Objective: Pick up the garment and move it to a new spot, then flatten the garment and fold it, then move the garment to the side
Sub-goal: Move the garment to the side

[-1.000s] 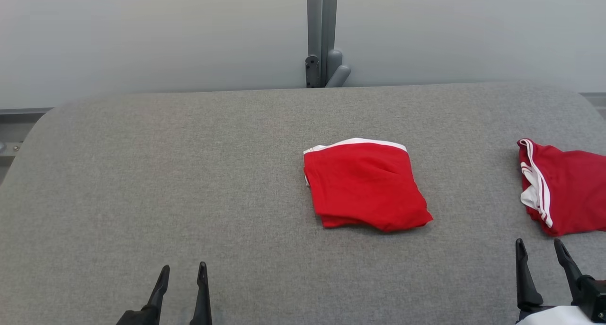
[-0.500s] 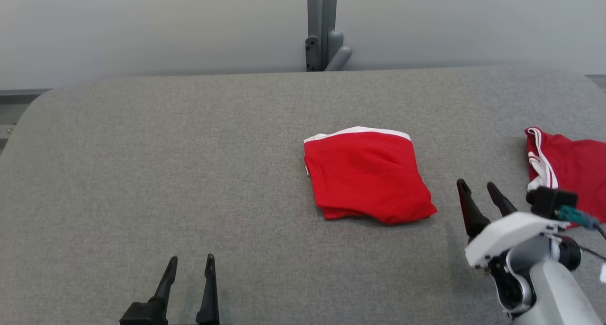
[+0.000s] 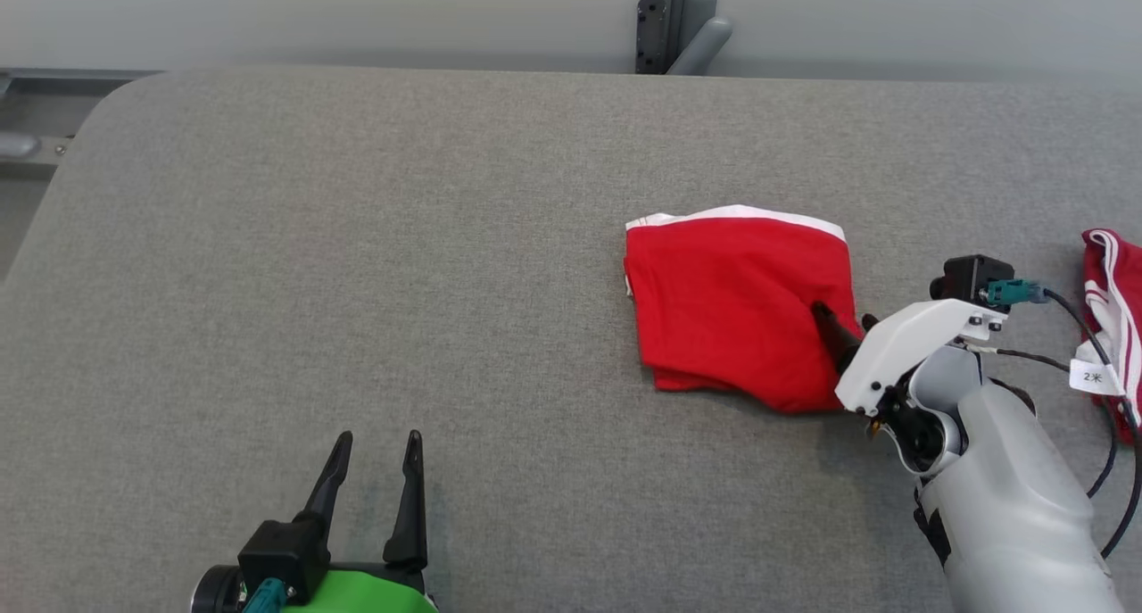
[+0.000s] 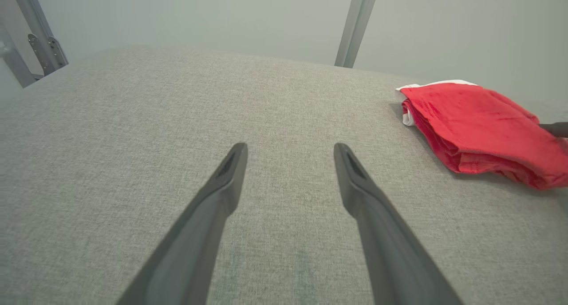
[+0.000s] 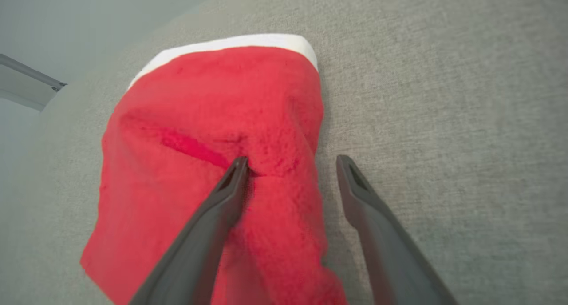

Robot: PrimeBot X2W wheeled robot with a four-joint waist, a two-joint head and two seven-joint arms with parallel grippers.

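Where grey table (image 3: 357, 238) ends, pale wall (image 3: 357, 15) rises.

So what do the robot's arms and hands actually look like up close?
Each ends in two long, dark, tapering fingers. The right arm is pale grey with a white wrist shell, a teal plug, black cables and a small white tag. The left wrist is bright green.

Bright, even, diffuse light, probably overhead. Soft faint shadow under garment (image 3: 732, 301) near edge. Wrist views bowed at edges; right wrist close-up slightly blurred.
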